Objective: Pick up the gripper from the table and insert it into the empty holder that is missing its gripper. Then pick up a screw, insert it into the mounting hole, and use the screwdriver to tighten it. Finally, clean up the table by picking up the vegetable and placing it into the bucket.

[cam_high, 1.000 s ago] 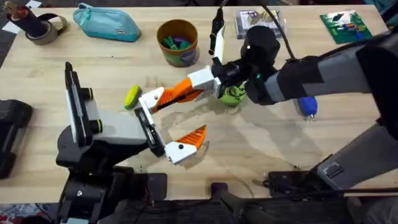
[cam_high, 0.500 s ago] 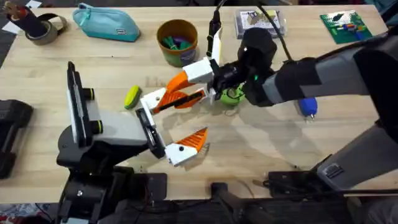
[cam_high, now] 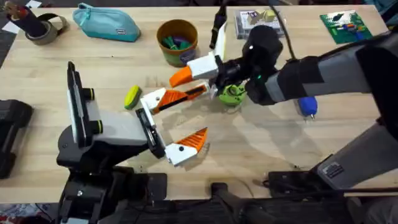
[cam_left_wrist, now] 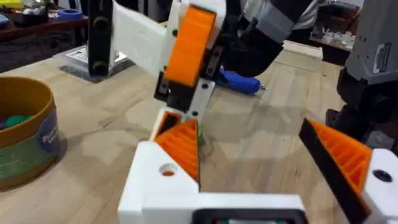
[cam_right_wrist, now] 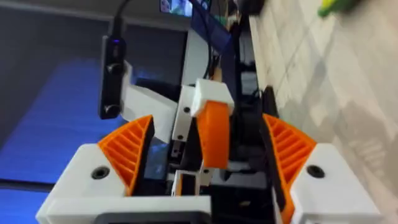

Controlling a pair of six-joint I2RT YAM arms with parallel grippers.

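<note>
Overhead: left gripper [cam_high: 177, 121] well above the table [cam_high: 280, 143], its fingers well apart. One is the white holder [cam_high: 151, 99] with the orange wedge [cam_high: 180, 96] seated in it, tip toward the green item [cam_high: 233, 94]. The other is an orange finger on a dotted white base [cam_high: 185, 144]. Right gripper [cam_high: 196, 81] reaches across from the right and sits just over the wedge, jaws apart. Bucket [cam_high: 180, 57] stands behind it, coloured pieces inside. A yellow-green item [cam_high: 132, 98] lies beside the holder, and a blue screwdriver [cam_high: 309, 107] under the right arm. Left wrist: holder [cam_left_wrist: 155, 186] in front with the wedge [cam_left_wrist: 181, 146] slotted in it. An orange finger of the right gripper [cam_left_wrist: 193, 40] hangs just above; contact cannot be told. Bucket [cam_left_wrist: 25, 137] off to the side. Right wrist: right gripper [cam_right_wrist: 207, 121] spread wide, its ribbed pads [cam_right_wrist: 124, 152] either side of an orange piece [cam_right_wrist: 214, 140] with a white top, touching neither.
</note>
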